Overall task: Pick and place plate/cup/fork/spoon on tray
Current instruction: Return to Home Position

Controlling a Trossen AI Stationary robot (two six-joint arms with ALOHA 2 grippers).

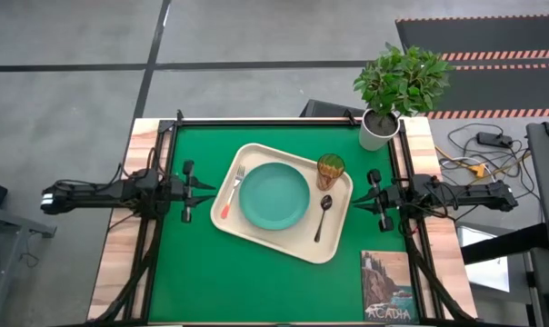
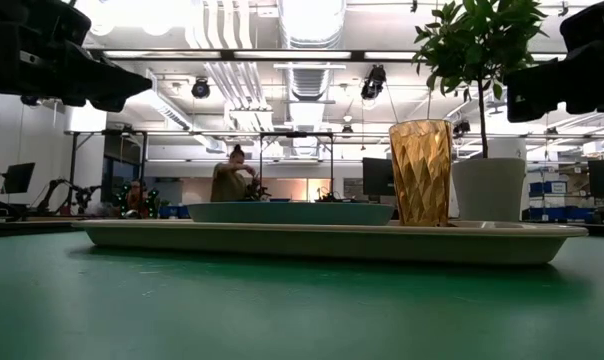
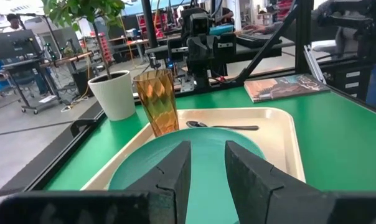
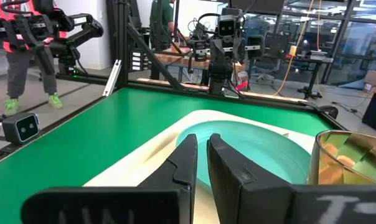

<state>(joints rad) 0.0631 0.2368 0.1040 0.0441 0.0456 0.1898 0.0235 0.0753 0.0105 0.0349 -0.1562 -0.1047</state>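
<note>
The cream tray (image 1: 256, 156) lies askew in the middle of the green mat. On it rest the teal plate (image 1: 274, 195), the fork (image 1: 231, 195) with an orange-red handle at the plate's left, the amber-green cup (image 1: 330, 170) upright at the far right corner, and the dark spoon (image 1: 323, 216) at the plate's right. My left gripper (image 1: 208, 189) hovers level at the tray's left edge, its fingers a little apart and empty. My right gripper (image 1: 358, 202) hovers level at the tray's right edge, with a narrow gap between its fingers, and is empty. The fork is hidden in the wrist views.
A white pot with a green plant (image 1: 381, 127) stands at the table's far right corner. A picture book (image 1: 389, 286) lies at the near right corner. A black frame (image 1: 256, 121) edges the mat. People show in the room beyond the table.
</note>
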